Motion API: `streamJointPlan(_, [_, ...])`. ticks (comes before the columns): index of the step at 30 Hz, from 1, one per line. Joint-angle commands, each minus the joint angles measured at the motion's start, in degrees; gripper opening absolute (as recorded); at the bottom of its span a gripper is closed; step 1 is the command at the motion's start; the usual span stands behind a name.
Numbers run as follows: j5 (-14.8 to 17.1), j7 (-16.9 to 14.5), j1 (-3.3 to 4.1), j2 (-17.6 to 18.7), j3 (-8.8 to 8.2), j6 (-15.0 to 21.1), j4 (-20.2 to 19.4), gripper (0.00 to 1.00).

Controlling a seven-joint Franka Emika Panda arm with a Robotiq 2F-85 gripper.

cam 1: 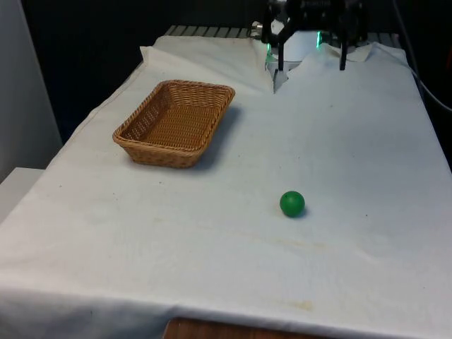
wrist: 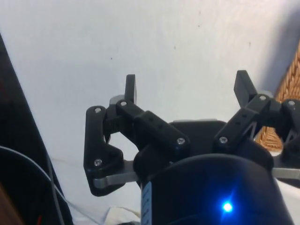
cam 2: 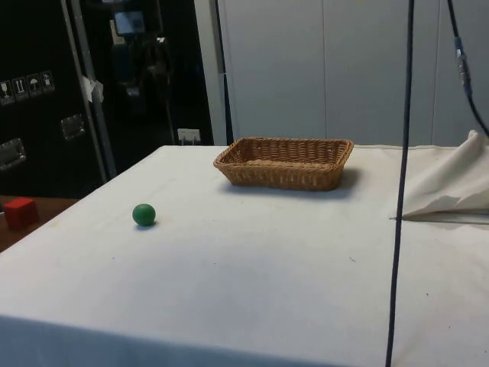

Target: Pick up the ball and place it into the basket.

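The jaws stand wide apart with nothing between them; the wrist view shows both black fingers (wrist: 130,88) splayed over bare white cloth, and a strip of wicker just beside one of them. In the front view the gripper (cam 1: 311,68) hangs above the table's far edge, its two fingertips pointing down and clear of the cloth.

Going from the near edge back: the ball (cam 1: 292,203), small and green, sits on the cloth (cam 1: 353,155) in the table's near half, somewhat towards the front view's right of the middle. Nothing touches it. The side view has the ball (cam 2: 144,215) alone near the table's edge on that view's left, well apart from everything else.

Farther back, towards the front view's left edge of the table, lies the basket (cam 1: 176,121), a shallow rectangular wicker tray, upright, with nothing inside. It is set at a slight angle to the table's edges. In the side view the basket (cam 2: 285,161) rests near the far edge, well apart from the ball.

At the far end, beneath the gripper, the cloth bunches into a raised fold (cam 1: 281,76). A red block (cam 2: 21,212) sits off the table, past its edge, on a lower brown surface in the side view.
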Motion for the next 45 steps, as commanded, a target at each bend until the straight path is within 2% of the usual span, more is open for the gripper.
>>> streamJointPlan(1, [1.0, -0.5, -0.29, 0.6, 0.34, 0.6, 0.1, 1.00])
streamJointPlan(6, [2.2, -1.4, -0.29, 2.3, 0.57, 2.2, 0.1, 1.00])
streamJointPlan(7, [1.5, -1.0, 0.00, 2.1, 0.23, 1.8, 0.0, 1.00])
streamJointPlan(8, [2.4, -1.7, -0.29, 2.7, 0.63, 2.5, 0.1, 1.00])
streamJointPlan(17, [4.7, -3.8, -0.40, 6.9, 0.80, 5.8, 0.6, 1.00])
streamJointPlan(18, [4.2, -3.5, 0.00, 6.5, 0.40, 5.9, 0.1, 1.00])
streamJointPlan(19, [5.0, -4.0, -0.46, 7.9, 0.86, 6.5, 0.9, 1.00])
streamJointPlan(26, [6.2, -4.6, -0.86, 12.0, 0.86, 8.0, 3.2, 1.00])
streamJointPlan(27, [5.6, -4.1, -0.40, 11.5, 0.46, 7.8, 2.8, 1.00])
streamJointPlan(28, [6.6, -4.9, -1.09, 13.2, 0.80, 8.4, 3.8, 1.00])
streamJointPlan(36, [8.5, -6.3, -2.18, 18.0, 0.69, 9.8, 6.7, 1.00])
streamJointPlan(37, [7.9, -5.8, -1.55, 17.1, 0.29, 9.6, 6.0, 1.00])
streamJointPlan(38, [8.9, -6.6, -2.46, 18.7, 0.69, 10.0, 7.1, 1.00])
streamJointPlan(44, [11.7, -9.1, -3.44, 22.7, 0.00, 11.5, 9.3, 1.00])
streamJointPlan(45, [11.6, -8.9, -2.92, 22.5, -0.52, 11.5, 9.0, 1.00])
